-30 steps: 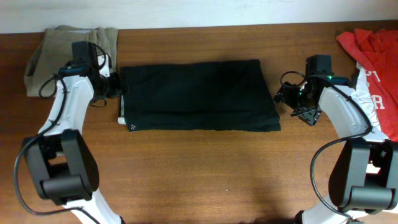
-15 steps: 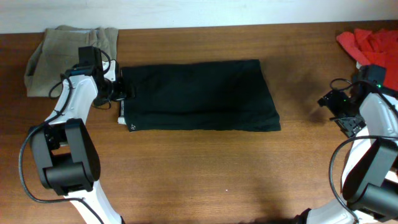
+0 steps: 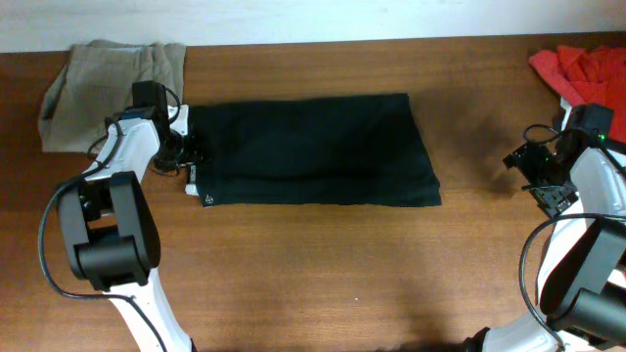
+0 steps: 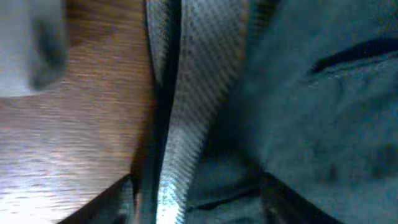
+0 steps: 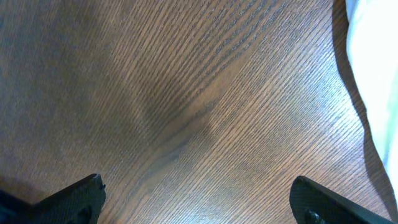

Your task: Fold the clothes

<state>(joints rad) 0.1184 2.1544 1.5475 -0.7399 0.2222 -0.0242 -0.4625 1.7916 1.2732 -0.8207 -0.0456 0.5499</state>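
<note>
At about ten o'clock on the table point(image 3: 323, 284), seen from overhead, the khaki shorts point(image 3: 108, 83) lie folded flat near the far edge. Just toward three o'clock of them, the left gripper point(image 3: 193, 154) sits low at the nine o'clock end of the black shorts point(image 3: 313, 152). These lie flat as a wide folded rectangle, a little toward twelve o'clock of the table's middle. Their pale waistband point(image 3: 193, 176) shows as a thin strip along that same end.

In the left wrist view the waistband point(image 4: 199, 93) runs as a grey woven band, with wood at nine o'clock of it and black cloth at three o'clock. The left gripper point(image 4: 199, 199) has a finger on each side of this band. The picture is close and blurred, but the fingers merely straddle the cloth and do not pinch it yet.

At three o'clock on the table, well apart from the black shorts, the right gripper point(image 3: 515, 159) hangs over bare wood. Its wrist view shows the right gripper point(image 5: 196, 199) with fingers spread wide and only wood grain between them. A white shirt point(image 5: 376, 68) edges in at two o'clock there. The red shirt point(image 3: 587, 66) lies crumpled at two o'clock on the table.
</note>
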